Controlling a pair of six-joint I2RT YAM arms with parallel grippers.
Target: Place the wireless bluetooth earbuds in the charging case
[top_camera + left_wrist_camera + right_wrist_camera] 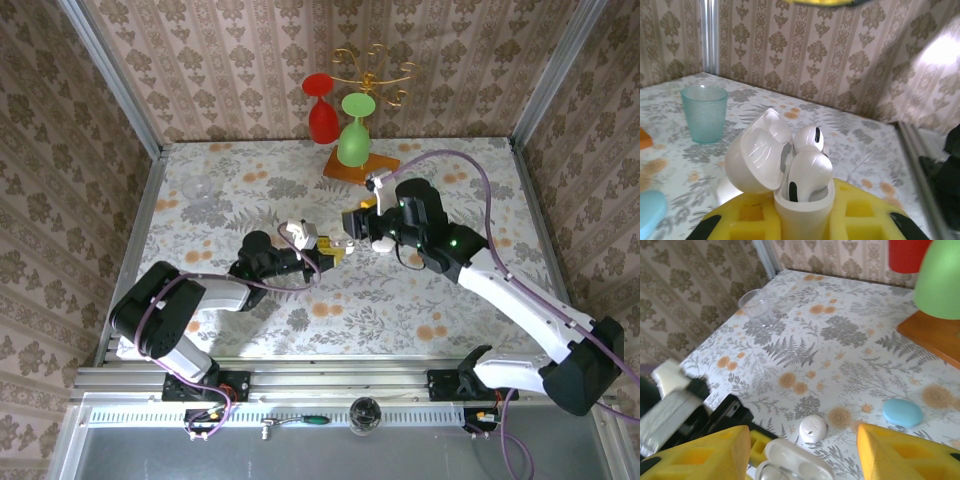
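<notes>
Item: charging case (805, 215), white, lid (757, 155) swung open to the left. It stands upright between the yellow fingers (860, 212) of the left gripper (802, 222), which is clamped on its lower body. Contents: two white earbuds (809, 172), both seated in the case, one behind the other, rounded heads standing above the rim. From above, the left gripper (305, 245) holds the case over the middle of the floral table (240, 300), and the right gripper (345, 245) sits just beside it on the right. Right gripper, wrist view: yellow fingers (710, 452) spread wide and gripping nothing, with the open case low in the gap between them. Loose on the table beyond that gap: a small round white case (813, 428), and to its right, apart from it, a blue case (902, 412). Also on the table: a clear cup (757, 307), upright near the far left corner, and a teal cup (704, 112), upright beyond the held case. At the back hang a red glass (322, 115) and a green glass (353, 140) from a gold rack with a wooden base (372, 168).
</notes>
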